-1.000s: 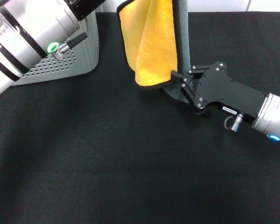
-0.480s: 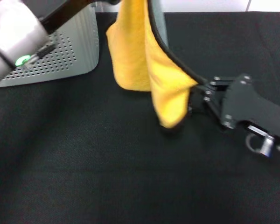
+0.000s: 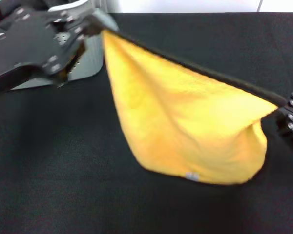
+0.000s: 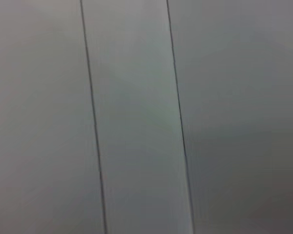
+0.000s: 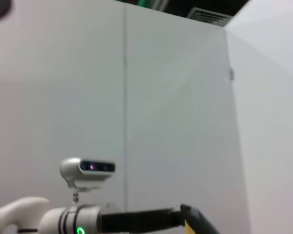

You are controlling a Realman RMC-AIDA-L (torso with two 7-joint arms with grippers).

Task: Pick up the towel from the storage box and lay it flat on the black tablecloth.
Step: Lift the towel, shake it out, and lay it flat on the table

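In the head view the yellow-orange towel (image 3: pixel 185 122) hangs stretched between my two grippers above the black tablecloth (image 3: pixel 63 185). Its black edging runs taut from upper left to right, and its lower fold with the small white label (image 3: pixel 191 176) hangs above the cloth. My left gripper (image 3: pixel 90 23) is shut on the towel's upper left corner, in front of the light grey storage box (image 3: pixel 90 61). My right gripper (image 3: pixel 284 108) is shut on the right corner at the frame's right edge. In the right wrist view the left arm (image 5: pixel 63 219) shows with a sliver of yellow towel (image 5: pixel 188 225).
The storage box stands at the back left, mostly hidden behind my left gripper. A white wall (image 3: pixel 185 5) runs behind the table's far edge. The left wrist view shows only plain grey wall panels (image 4: pixel 136 117).
The two grippers have drawn apart, the left to the left and the right to the right. The towel went from a hanging bundle to a spread sheet, its lower edge hanging above the tablecloth.
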